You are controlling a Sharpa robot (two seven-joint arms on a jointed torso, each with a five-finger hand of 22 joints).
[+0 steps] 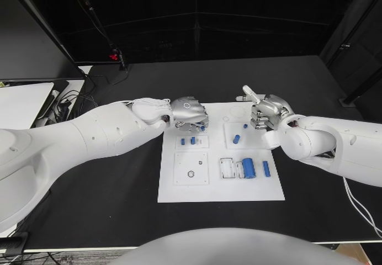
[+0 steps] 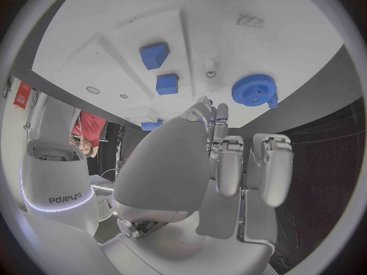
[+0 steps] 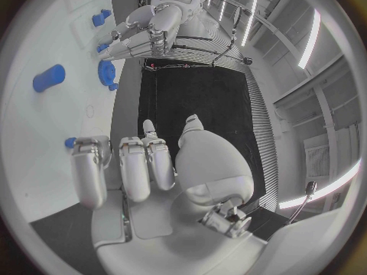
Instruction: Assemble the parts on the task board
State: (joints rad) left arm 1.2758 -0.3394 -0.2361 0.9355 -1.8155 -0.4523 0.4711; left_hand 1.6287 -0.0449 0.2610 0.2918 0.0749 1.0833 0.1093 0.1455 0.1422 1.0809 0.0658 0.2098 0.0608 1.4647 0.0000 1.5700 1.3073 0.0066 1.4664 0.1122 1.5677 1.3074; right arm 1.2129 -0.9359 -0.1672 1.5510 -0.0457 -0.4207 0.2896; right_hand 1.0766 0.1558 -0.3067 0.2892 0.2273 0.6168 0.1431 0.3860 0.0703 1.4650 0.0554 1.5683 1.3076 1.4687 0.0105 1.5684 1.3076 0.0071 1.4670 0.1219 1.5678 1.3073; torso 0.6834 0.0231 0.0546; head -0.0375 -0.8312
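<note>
Ok, task board [image 1: 219, 190] sits mid black table [image 1: 111, 210], white plate w/ several raised tiles. Left hand [image 1: 189, 113] hovers over board's far-left part, above the tile w/ two small blue blocks [image 1: 187, 141]. Left wrist view shows those blocks [image 2: 161, 67] on the plate plus a blue gear [image 2: 254, 91] lying just past the fingertips [image 2: 222, 113]; fingers are curled, with a visible gap between the nearest two, nothing in them that I can see; gear looks apart from them, but contact can't be confirmed. Right hand [image 1: 266, 113] is over the board's far-right corner, fingers bent downward, one digit sticking up away from the table. Right wrist view: fingers [image 3: 134, 165] lie parallel, loosely curled, narrow gaps, no part in the grasp; a small blue bit [image 3: 70, 143] shows just beside one fingertip, can't tell if touching. Blue cylinder [image 3: 48, 78] lies on the plate, well apart from that hand. Head view also has a short blue peg [image 1: 238, 139] on the mid-right tile, a larger blue cylinder [image 1: 248, 168] and thin blue pin [image 1: 266, 169] near-right, next to a white holder [image 1: 229, 168]. Near-left tile has a small ring [image 1: 191, 174].
</note>
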